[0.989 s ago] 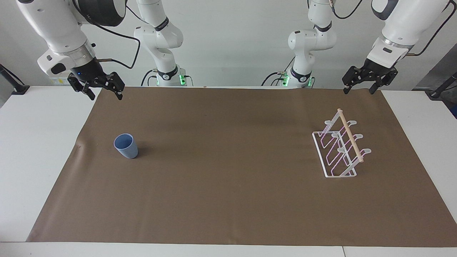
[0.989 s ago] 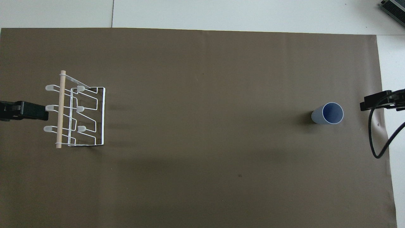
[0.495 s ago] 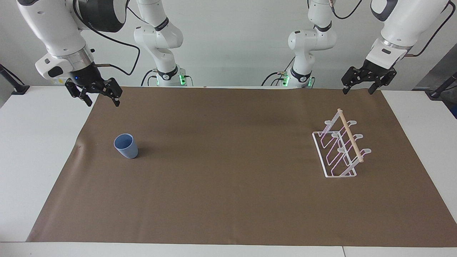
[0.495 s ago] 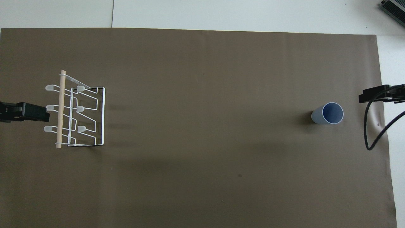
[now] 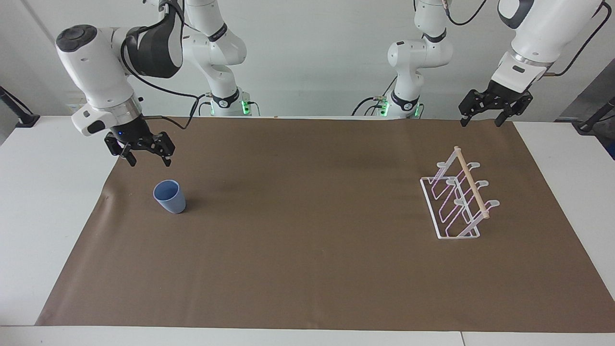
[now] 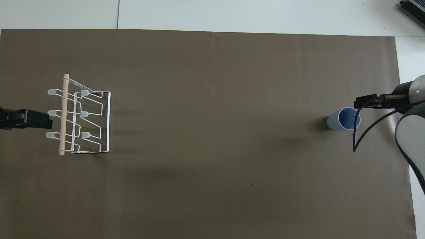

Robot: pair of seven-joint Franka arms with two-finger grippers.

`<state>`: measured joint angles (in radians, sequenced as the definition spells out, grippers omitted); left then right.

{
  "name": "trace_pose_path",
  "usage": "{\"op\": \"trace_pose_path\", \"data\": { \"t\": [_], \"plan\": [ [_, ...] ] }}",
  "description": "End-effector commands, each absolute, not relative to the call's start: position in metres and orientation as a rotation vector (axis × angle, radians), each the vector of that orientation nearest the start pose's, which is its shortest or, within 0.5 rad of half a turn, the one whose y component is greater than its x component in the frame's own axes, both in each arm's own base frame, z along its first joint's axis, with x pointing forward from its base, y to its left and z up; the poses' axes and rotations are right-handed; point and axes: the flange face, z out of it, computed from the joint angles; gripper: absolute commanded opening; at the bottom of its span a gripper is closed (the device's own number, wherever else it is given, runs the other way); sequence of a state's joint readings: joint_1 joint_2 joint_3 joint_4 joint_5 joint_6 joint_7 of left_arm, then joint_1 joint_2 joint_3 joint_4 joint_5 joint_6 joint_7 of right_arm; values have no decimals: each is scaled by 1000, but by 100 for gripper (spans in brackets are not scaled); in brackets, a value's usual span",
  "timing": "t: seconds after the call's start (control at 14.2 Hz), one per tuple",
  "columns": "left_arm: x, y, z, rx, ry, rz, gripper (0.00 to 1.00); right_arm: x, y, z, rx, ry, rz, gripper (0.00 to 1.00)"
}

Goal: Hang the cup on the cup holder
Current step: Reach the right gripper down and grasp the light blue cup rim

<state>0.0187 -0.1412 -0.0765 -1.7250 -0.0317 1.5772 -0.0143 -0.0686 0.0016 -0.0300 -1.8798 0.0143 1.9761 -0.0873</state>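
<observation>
The light blue cup (image 5: 169, 196) stands upright, mouth up, on the brown mat toward the right arm's end; it also shows in the overhead view (image 6: 343, 119). My right gripper (image 5: 149, 163) is open and empty, in the air over the mat close beside the cup, apart from it; it also shows in the overhead view (image 6: 358, 102). The white wire cup holder (image 5: 459, 202) with its wooden dowel stands toward the left arm's end, with nothing on its prongs (image 6: 83, 116). My left gripper (image 5: 480, 123) is open and empty, waiting high over the mat's edge by the holder (image 6: 46, 120).
The brown mat (image 5: 307, 269) covers most of the white table (image 5: 43, 202). A black cable (image 6: 354, 139) hangs from the right wrist and loops over the mat beside the cup. A grey device (image 6: 413, 8) lies at the table's corner farthest from the robots.
My right gripper has come down and moved toward the cup, from over the mat's edge to just beside the cup. The left gripper, cup and holder have stayed put.
</observation>
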Motion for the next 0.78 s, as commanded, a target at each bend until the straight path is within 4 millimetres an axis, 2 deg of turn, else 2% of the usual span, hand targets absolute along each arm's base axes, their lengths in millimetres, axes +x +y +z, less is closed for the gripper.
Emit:
{"op": "trace_pose_path", "data": {
  "t": [0.0, 0.21, 0.57, 0.71],
  "plan": [
    [500, -37, 626, -3155, 55, -18, 100, 568, -54, 476, -3123, 6, -135, 100],
    [500, -38, 626, -3153, 62, -18, 100, 577, -51, 452, -3124, -1, -149, 100],
    [499, -41, 624, -3153, 69, -23, 100, 567, -49, 420, -3123, -6, -96, 100],
    [499, -41, 624, -3153, 69, -23, 100, 559, -47, 398, -3124, -9, -99, 100]
  ]
}}
